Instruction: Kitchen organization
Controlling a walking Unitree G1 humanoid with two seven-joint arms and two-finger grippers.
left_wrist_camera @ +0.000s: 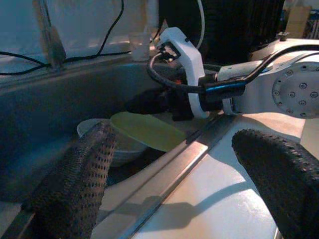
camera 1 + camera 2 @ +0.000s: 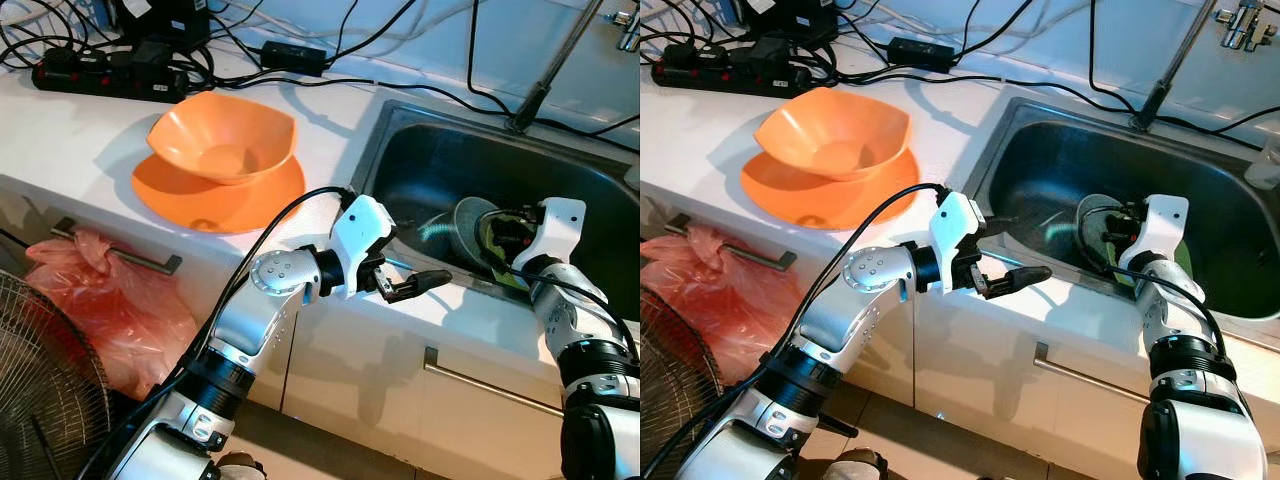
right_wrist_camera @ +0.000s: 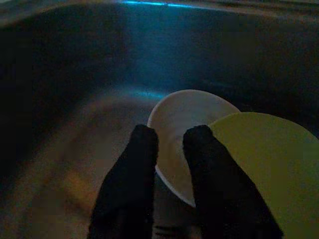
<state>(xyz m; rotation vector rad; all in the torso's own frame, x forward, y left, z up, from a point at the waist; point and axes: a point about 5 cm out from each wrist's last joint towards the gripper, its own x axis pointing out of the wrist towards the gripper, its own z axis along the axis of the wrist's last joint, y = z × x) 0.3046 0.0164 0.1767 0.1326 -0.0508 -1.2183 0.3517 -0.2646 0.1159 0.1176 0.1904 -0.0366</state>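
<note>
Black fingers of the right gripper point(image 3: 169, 144), barely parted, should straddle the white bowl point(image 3: 184, 129) rim at frame centre before closing.

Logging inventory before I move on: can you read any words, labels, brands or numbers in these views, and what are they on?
No readable text in any view.
Power strip: any markings too small to read.
Black adapter: no legible label.
Orange bowl, orange plate, sink: unmarked.
White dish and green plate in the sink: plain.
</note>
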